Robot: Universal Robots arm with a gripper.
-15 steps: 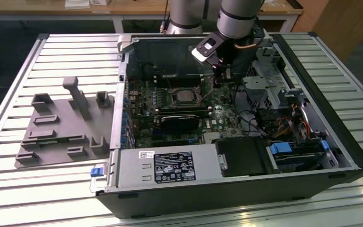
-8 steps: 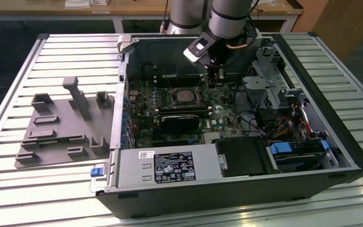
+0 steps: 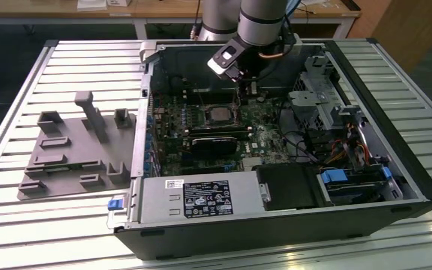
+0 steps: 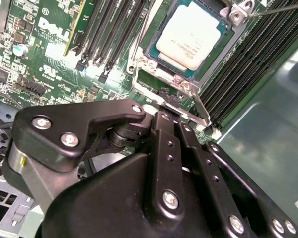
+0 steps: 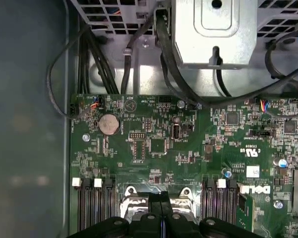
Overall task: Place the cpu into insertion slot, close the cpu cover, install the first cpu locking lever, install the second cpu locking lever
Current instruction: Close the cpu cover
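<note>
The cpu (image 4: 189, 35) lies flat in the insertion slot (image 4: 154, 55), its silvery top showing; in the exterior view it sits mid-board (image 3: 220, 114). The cpu cover (image 4: 161, 79) is down around it as a thin silver frame. A bent wire lever (image 4: 201, 110) runs along the cover's near edge and a second thin rod (image 4: 283, 7) sticks out at the far corner. My gripper (image 4: 168, 105) is shut, its black fingers (image 5: 161, 201) pressed together with nothing visible between them. The tips sit at the cover's edge beside the wire lever. In the exterior view the gripper (image 3: 246, 85) hangs just behind the socket.
The open computer case (image 3: 396, 169) lies on a slatted table (image 3: 58, 225). A black heatsink block (image 3: 216, 143) sits in front of the socket, with memory slots (image 4: 109, 34) on both sides. Cables (image 5: 169, 59) and a drive cage (image 3: 314, 95) crowd the case's right. A grey fixture plate (image 3: 73, 152) lies outside on the exterior view's left.
</note>
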